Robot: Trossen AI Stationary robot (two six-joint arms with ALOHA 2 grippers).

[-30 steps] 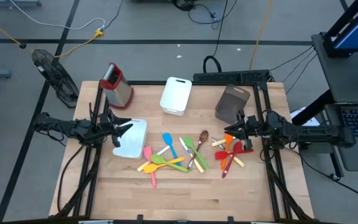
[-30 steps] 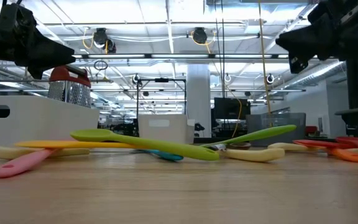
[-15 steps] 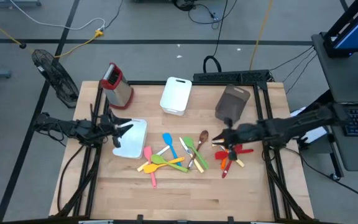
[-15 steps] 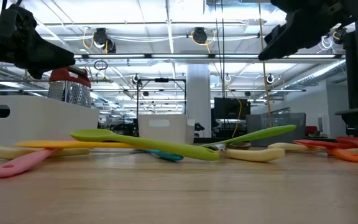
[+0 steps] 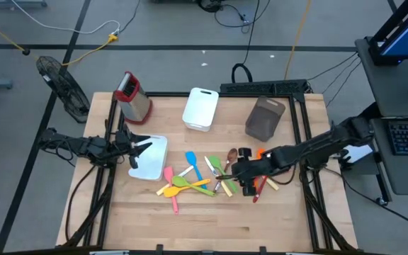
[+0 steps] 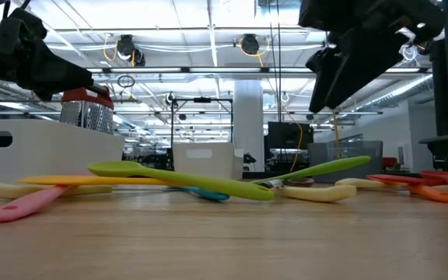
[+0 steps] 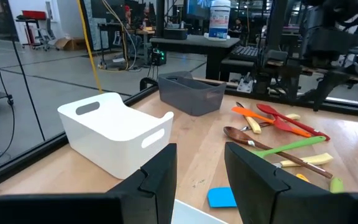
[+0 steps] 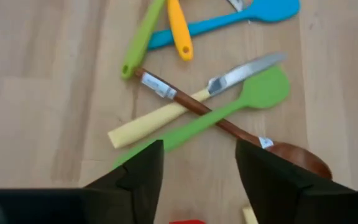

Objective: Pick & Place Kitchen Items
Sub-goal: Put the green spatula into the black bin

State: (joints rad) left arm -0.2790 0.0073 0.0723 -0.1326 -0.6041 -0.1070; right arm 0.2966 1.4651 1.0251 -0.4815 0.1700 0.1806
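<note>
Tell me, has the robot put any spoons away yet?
Not yet, it seems. The white handled bin and the dark grey box look empty, though their insides are only partly visible. The right claw is open over the brown wooden spoon, holding nothing. The left claw waits over another white bin. All the colourful utensils remain on the wooden table.

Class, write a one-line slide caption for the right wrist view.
Open right end effector poised above crossed wooden spoon, green spatula and cream-handled knife.

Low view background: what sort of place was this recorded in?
Probably a robotics lab or open industrial workspace, not a kitchen: exposed ceiling lights and ductwork, a computer monitor on benches behind, and loose cables across a bare grey floor.
</note>
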